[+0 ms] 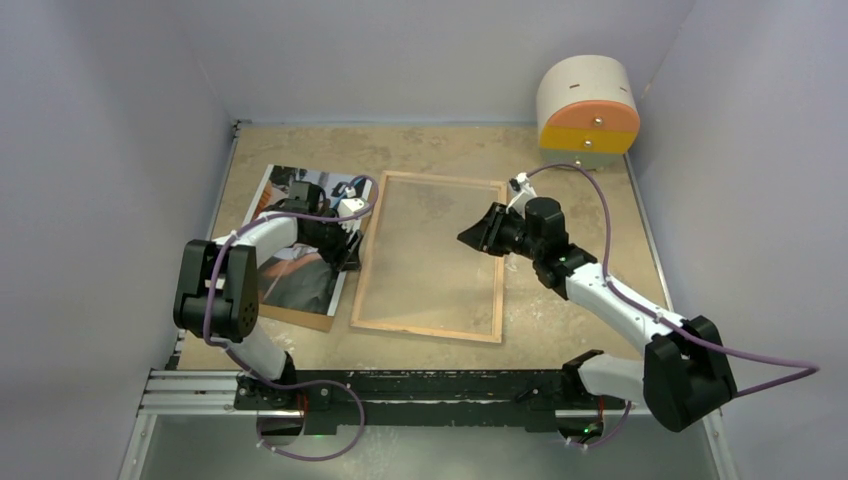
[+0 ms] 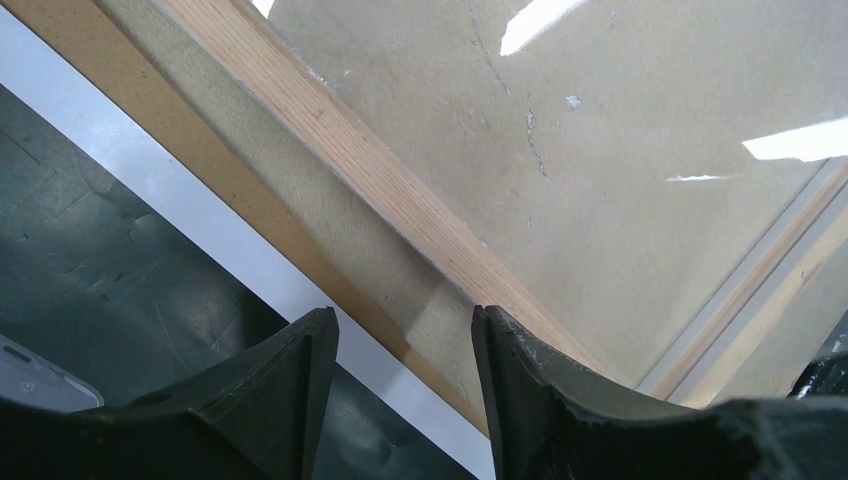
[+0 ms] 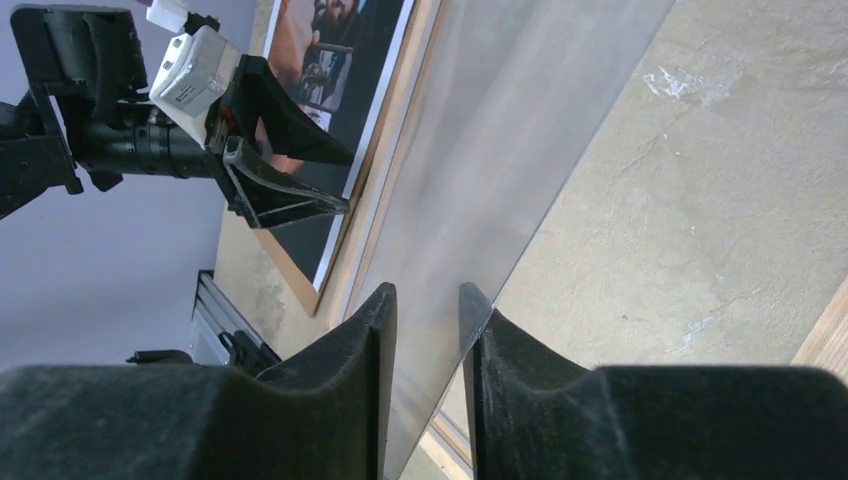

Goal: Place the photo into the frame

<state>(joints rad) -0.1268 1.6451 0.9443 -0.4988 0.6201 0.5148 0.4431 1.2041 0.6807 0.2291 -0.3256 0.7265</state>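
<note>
Top external shows us the frame [image 1: 428, 331] rear-up mid-table, the photo [image 1: 300, 278] just left of it on hardboard [image 1: 300, 318], left gripper [image 1: 350, 243] parted over the photo's edge, right gripper [image 3: 428, 300] with fingers straddling the glass pane [image 3: 520, 130], grip we cannot tell

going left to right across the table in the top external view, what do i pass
the photo → the frame → the white and orange chest of drawers
</note>
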